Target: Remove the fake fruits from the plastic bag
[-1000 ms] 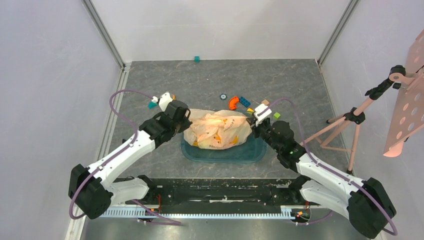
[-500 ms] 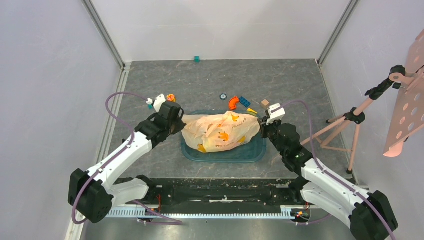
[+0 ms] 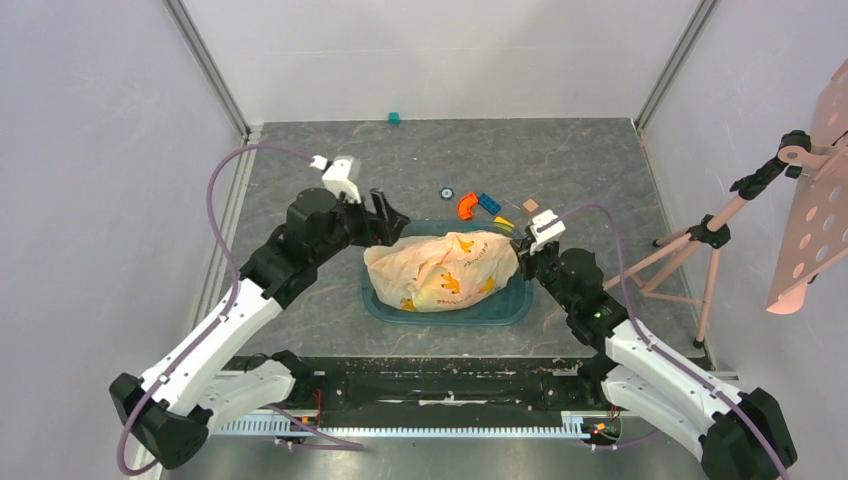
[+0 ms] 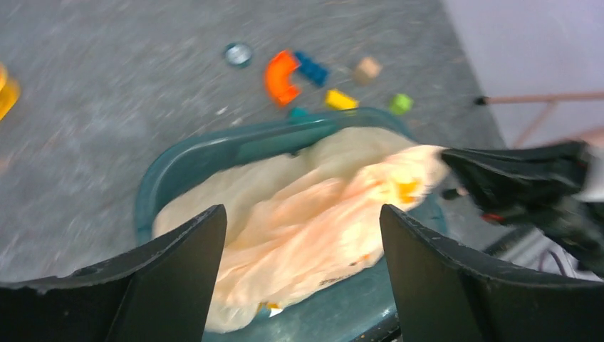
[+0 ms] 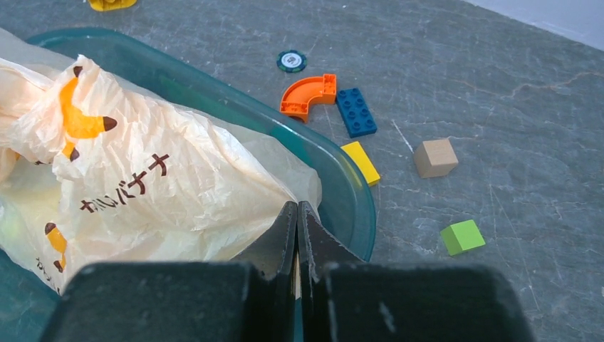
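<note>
The plastic bag, pale peach with orange banana prints, lies crumpled in a teal tub. The fake fruits are hidden inside it. My left gripper hangs open above the bag's left end; in the left wrist view its gripper frames the bag from above without touching it. My right gripper is at the bag's right end. In the right wrist view that gripper is shut with a thin fold of the bag pinched between its jaws, over the tub's rim.
Loose toys lie behind the tub: an orange curved piece, a blue brick, a tan cube, a yellow brick, a green cube, a small disc. A teal block sits far back. A pink stand is right.
My left gripper has let go of the bag's left end, opened wide, and lifted up and back. The bag has slumped into the tub. The right gripper keeps its hold.
</note>
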Controlling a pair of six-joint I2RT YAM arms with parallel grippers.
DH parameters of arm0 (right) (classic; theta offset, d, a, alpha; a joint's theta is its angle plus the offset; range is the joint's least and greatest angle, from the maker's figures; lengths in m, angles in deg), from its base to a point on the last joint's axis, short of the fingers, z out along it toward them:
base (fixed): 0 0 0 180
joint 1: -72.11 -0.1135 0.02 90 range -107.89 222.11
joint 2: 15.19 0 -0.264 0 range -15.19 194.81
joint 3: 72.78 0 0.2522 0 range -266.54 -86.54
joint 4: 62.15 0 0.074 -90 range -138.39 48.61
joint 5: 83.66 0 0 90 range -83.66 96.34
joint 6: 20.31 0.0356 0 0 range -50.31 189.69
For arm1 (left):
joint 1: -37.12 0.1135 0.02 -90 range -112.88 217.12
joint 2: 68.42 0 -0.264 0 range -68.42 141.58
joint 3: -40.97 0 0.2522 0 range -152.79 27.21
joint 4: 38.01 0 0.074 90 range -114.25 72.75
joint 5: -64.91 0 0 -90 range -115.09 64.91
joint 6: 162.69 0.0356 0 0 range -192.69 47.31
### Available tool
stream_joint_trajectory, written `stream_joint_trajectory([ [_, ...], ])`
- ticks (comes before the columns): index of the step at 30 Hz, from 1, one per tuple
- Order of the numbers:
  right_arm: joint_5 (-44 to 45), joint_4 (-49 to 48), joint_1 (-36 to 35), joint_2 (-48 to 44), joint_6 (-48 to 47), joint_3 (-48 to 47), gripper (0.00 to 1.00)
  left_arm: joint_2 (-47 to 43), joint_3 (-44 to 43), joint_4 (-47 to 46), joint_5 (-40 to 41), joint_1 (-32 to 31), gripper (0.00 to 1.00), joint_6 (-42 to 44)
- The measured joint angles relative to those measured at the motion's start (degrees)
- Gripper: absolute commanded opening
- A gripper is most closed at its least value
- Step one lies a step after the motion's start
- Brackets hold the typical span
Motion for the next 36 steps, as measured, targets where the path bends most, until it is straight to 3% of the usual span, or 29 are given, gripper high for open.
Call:
stream_joint_trajectory([
  [5,-2.01,0.46,0.11,1.4,-0.2,-0.04,0.0,2.54,-5.53,-4.61,-3.89,-9.77,0.86,11.58],
  [10,-3.17,0.83,0.11,1.51,-0.22,-0.31,0.0,5.6,-3.82,-7.37,-5.55,-16.26,0.87,22.45],
  [17,-4.26,1.05,0.13,1.9,-0.59,-0.33,0.0,6.56,-0.09,-8.57,-5.79,-17.16,0.82,33.59],
  [25,-5.51,1.05,0.22,2.29,-0.61,-0.33,0.0,13.27,-0.09,-8.09,-3.13,-21.57,0.79,37.92],
  [33,-5.92,1.07,0.22,2.29,-0.7,-0.33,0.0,15.98,-0.11,-5.29,3.06,-24.11,0.49,40.09],
  [36,-6.03,1.07,0.22,2.29,-0.72,-0.33,0.0,15.98,-0.5,-3.91,5.25,-24.09,0.3,40.11],
])
